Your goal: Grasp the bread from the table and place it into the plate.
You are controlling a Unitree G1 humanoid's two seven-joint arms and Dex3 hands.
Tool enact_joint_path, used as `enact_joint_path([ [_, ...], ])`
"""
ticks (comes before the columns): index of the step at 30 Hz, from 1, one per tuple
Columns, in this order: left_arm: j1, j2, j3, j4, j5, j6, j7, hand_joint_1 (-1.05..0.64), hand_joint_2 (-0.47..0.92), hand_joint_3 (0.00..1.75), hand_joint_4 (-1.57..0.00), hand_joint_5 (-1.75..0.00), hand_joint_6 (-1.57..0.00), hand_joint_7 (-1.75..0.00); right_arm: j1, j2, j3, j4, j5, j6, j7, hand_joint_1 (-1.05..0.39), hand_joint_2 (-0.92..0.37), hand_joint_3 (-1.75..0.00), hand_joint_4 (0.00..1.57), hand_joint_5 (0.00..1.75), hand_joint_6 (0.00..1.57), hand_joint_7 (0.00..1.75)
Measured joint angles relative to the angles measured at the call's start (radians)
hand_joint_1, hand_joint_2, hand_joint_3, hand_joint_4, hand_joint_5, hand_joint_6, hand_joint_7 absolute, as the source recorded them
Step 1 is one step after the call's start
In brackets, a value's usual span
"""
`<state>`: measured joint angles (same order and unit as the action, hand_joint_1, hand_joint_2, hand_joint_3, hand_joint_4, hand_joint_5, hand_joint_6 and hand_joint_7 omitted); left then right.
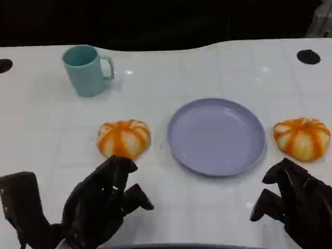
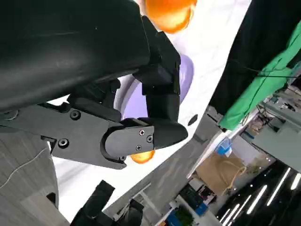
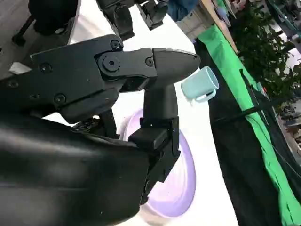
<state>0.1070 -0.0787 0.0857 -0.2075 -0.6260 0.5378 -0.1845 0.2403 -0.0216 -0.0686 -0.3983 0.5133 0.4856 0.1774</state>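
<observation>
- White bench (image 1: 207,207): we see one orange-striped round bread (image 1: 124,138) left of the empty lavender round plate (image 1: 216,136), another (image 1: 302,137) right of it, teal mug (image 1: 86,69) behind.
- Our left hand (image 1: 106,199) and right hand (image 1: 290,199) hover released.
- Left wrist view: bread (image 2: 169,13), plate (image 2: 186,77).
- Right wrist view: mug (image 3: 200,84), plate (image 3: 181,188).

**White surface, dark backdrop, cluttered room beyond**

You are looking down at a white surface (image 1: 171,78) with faint tile-like lines and small glints of overhead light. Its far edge curves against a black backdrop (image 1: 155,21). A round black hole (image 1: 308,56) sits near the far right corner, and another shows at the far left edge.

From your wrist views, a green cloth (image 3: 244,80) hangs along a black curtain beside the surface. Leafy plants (image 3: 268,52) stand behind it. The floor (image 2: 23,179) is grey. Past the surface you can see a brown paper bag (image 2: 221,172), a blue container (image 2: 223,147) and bright strip lights (image 2: 282,181).
</observation>
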Motion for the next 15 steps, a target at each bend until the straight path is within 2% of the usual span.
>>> enact_joint_path([
  [15, 0.000, 0.000, -0.002, 0.000, 0.000, 0.000, 0.000, -0.55, 0.92, 0.48, -0.77, -1.75, -0.53, -1.71, 0.000, 0.000, 0.000, -0.003, 0.005, 0.010, -0.006, -0.50, -0.92, -0.26, 0.65, 1.75, 0.52, 1.59],
])
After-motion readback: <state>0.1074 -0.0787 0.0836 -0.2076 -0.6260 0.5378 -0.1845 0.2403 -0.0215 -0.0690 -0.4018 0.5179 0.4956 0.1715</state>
